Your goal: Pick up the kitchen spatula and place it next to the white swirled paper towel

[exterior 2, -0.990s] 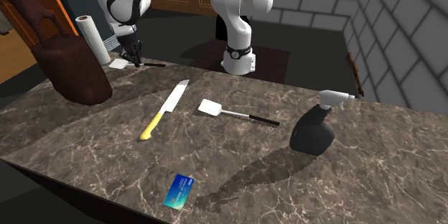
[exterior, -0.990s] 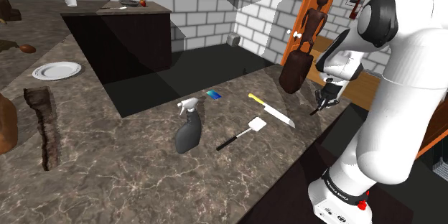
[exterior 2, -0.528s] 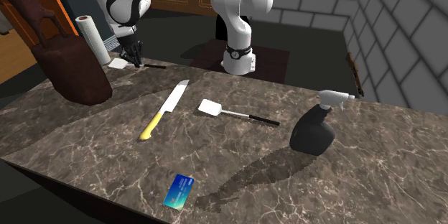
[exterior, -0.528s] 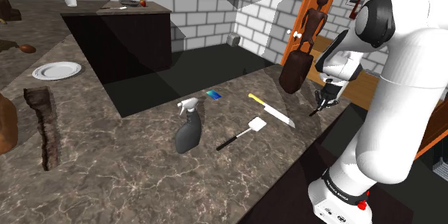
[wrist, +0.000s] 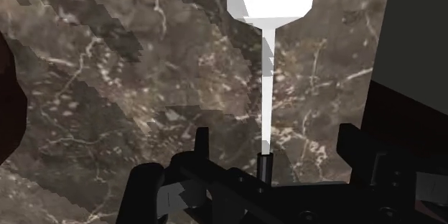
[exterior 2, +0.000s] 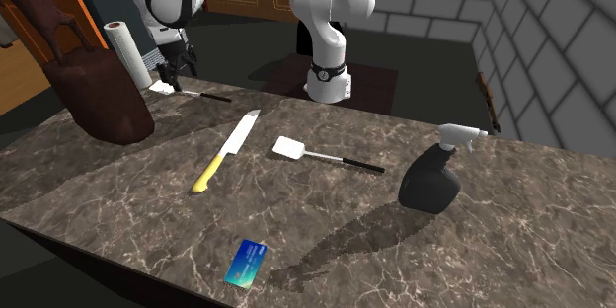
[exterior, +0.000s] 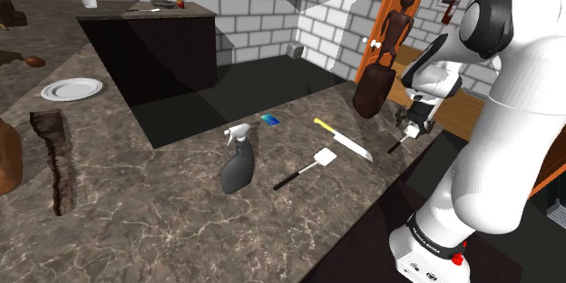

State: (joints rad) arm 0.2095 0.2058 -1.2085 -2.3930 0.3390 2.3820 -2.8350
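On the wide dark marble tabletop (exterior 2: 346,227), the white Franka arm (exterior: 508,100) reaches to the far corner in the second exterior view's upper left, behind a big dark brown carved figure (exterior 2: 94,79). There stands the white upright paper towel roll (exterior 2: 123,49), and the white kitchen spatula with a thin black handle (exterior 2: 192,92) lies flat on the stone with its head just beside the foot of the roll. The black end effector (exterior 2: 170,79) hangs a little above it. In the wrist view the spatula (wrist: 267,79) runs away from the end effector (wrist: 276,143), whose fingers stand apart on both sides of the handle and do not touch it, so it is released and carries nothing. We judge that the placing step is at its end, because the spatula is already next to the roll. The next move calls for a straight lift away, without catching the handle. A second spatula (exterior 2: 296,150) of similar look lies in the middle of the tabletop, well apart.
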